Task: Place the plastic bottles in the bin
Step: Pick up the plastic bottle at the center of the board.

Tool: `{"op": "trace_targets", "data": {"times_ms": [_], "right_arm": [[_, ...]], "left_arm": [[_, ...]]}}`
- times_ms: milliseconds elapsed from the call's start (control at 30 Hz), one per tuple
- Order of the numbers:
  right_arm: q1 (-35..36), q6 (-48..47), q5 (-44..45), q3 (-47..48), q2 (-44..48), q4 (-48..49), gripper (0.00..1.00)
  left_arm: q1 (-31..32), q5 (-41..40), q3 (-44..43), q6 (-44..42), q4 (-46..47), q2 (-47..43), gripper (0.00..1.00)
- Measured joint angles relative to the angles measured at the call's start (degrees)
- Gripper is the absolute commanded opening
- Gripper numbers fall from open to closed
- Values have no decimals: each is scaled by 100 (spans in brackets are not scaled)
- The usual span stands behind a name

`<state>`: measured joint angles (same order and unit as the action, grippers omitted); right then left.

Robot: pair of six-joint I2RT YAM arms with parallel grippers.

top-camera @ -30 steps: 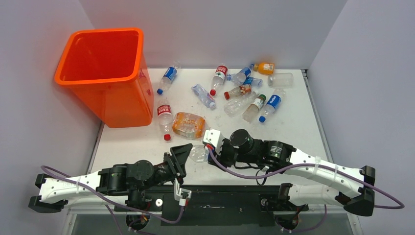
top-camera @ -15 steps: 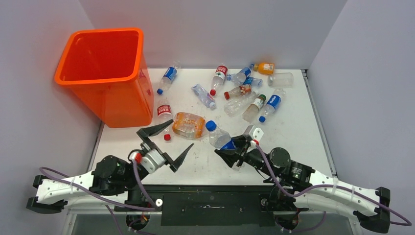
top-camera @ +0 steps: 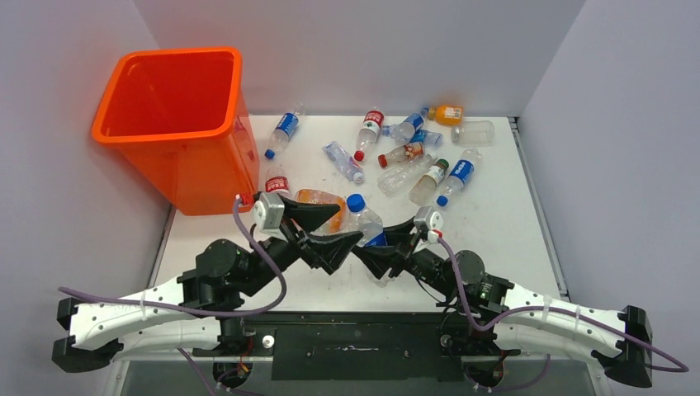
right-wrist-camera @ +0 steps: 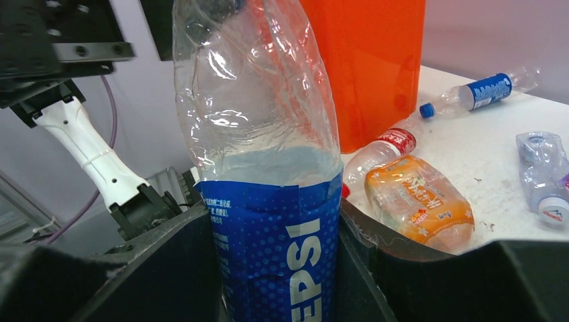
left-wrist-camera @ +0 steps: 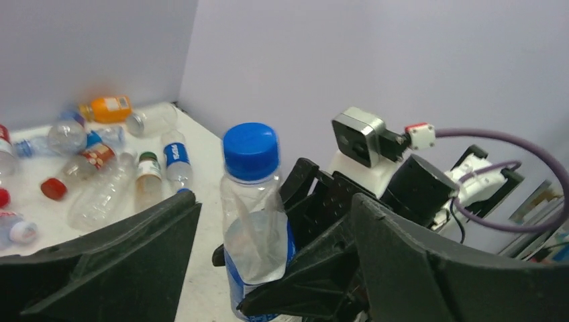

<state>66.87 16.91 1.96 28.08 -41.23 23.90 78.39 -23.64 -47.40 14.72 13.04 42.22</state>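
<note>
Right pincer (top-camera: 386, 254) pinches a bottle (top-camera: 363, 221) upright at the counter's (top-camera: 495, 227) near edge, seemingly for the spread left pincer (top-camera: 328, 231), nearer the bin (top-camera: 165, 132).

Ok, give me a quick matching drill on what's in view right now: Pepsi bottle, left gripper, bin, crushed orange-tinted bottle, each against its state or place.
Things:
1. Pepsi bottle
2. left gripper
3. bin
4. orange-tinted bottle

States or places:
a. lying crushed on the table
b. open, one finger on each side of the blue-capped bottle
c. held upright by the right gripper
d. standing at the far left

Pairs: 1-c, 2-b, 3-d, 4-a
</note>
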Motion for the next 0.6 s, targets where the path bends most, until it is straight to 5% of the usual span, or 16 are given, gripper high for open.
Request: {"op": "trace_targets", "data": {"times_ms": [133, 267, 433, 600], "right_arm": [[48, 52, -35, -63, -4, 199, 32], [61, 118, -44, -87, -55, 243, 33], [74, 120, -170, -87, -57, 251, 33], [79, 118, -212, -87, -57, 243, 33]], "left_arm": [[-1099, 835, -2, 1078, -129, 170, 58], [-1912, 1801, -2, 1976, -44, 402, 69], [-2081, 2481, 2, 2518, 179, 654, 73], [-2072, 2782, 22, 2601, 352, 713, 35]]}}
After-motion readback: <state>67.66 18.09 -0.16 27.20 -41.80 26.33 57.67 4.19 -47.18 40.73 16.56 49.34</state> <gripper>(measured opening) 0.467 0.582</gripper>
